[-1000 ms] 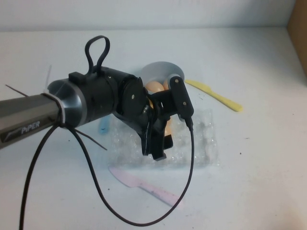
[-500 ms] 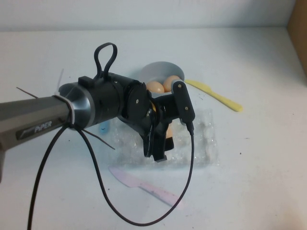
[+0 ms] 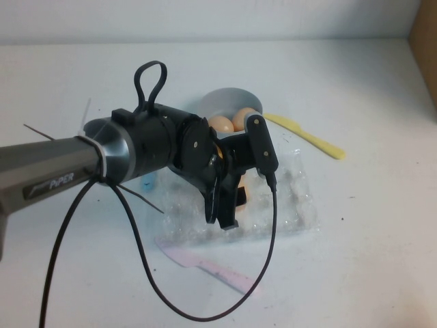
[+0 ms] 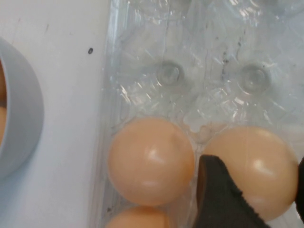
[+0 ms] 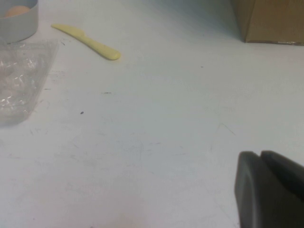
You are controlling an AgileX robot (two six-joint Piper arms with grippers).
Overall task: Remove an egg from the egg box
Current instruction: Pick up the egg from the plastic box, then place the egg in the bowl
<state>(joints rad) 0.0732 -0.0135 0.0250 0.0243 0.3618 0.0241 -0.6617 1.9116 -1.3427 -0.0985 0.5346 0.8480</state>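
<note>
My left gripper [image 3: 229, 205] reaches down into the clear plastic egg box [image 3: 290, 198]. In the left wrist view its two black fingers [image 4: 216, 194] stand on either side of one orange-tan egg [image 4: 251, 164] and press against it; the gripper [image 4: 256, 190] is shut on that egg. Two more eggs [image 4: 151, 160] sit in cups of the egg box [image 4: 190, 71] beside it. In the high view the arm hides most of the held egg [image 3: 244, 195]. My right gripper [image 5: 260, 159] is shut and empty over bare table, out of the high view.
A round grey bowl [image 3: 217, 102] with two eggs [image 3: 220, 124] stands just behind the egg box. A yellow plastic knife [image 3: 307, 137] lies to the right, a pink one [image 3: 205, 263] in front. A cardboard box [image 3: 425, 48] stands at the far right edge.
My left arm moved down a little, then held over the egg box. The right end of the egg box has shifted and lifted a little.
</note>
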